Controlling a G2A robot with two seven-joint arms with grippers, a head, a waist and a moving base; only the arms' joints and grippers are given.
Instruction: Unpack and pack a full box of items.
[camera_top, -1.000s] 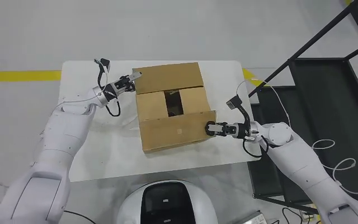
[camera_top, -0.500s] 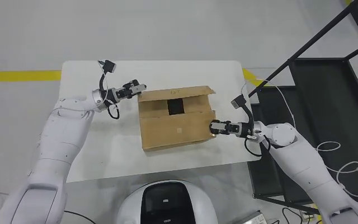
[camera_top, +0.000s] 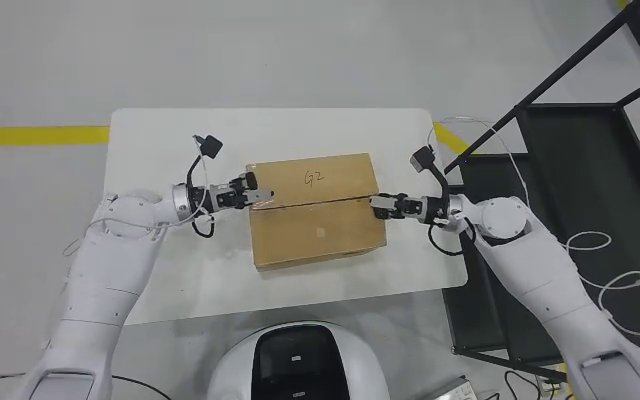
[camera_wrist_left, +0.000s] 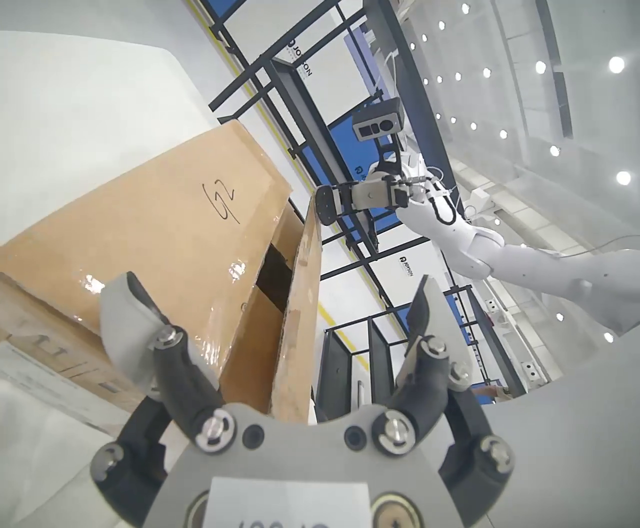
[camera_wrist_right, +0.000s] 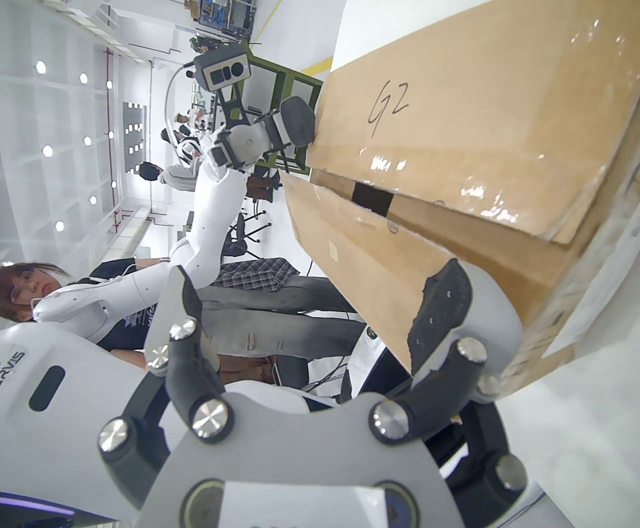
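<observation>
You are at the closing step, by my reading. The cardboard box (camera_top: 315, 225) sits in the middle of the worktop (camera_top: 160, 140) with both top flaps folded nearly shut. The far flap (camera_top: 312, 178), which carries a handwritten mark, lies flat. The near flap (camera_top: 318, 228) meets it along the seam but rides slightly proud, and the wrist views show a dark gap (camera_wrist_right: 372, 199) between the two. The left gripper (camera_top: 252, 192) is at the end of the seam nearer the worktop's left edge. Its jaws are spread and grasp nothing, with the near flap's raised edge running between them. The right gripper (camera_top: 380, 205) is at the opposite end, jaws likewise released, one pad (camera_wrist_right: 440, 310) against the near flap's corner. The next move calls for pressing the near flap down level from both ends together, I judge, keeping the fingers clear of the seam. Springy cardboard may lift again once let go. A black rack (camera_top: 570, 150) stands just off the worktop's right edge, close behind the right arm, so mind the elbow room there.
</observation>
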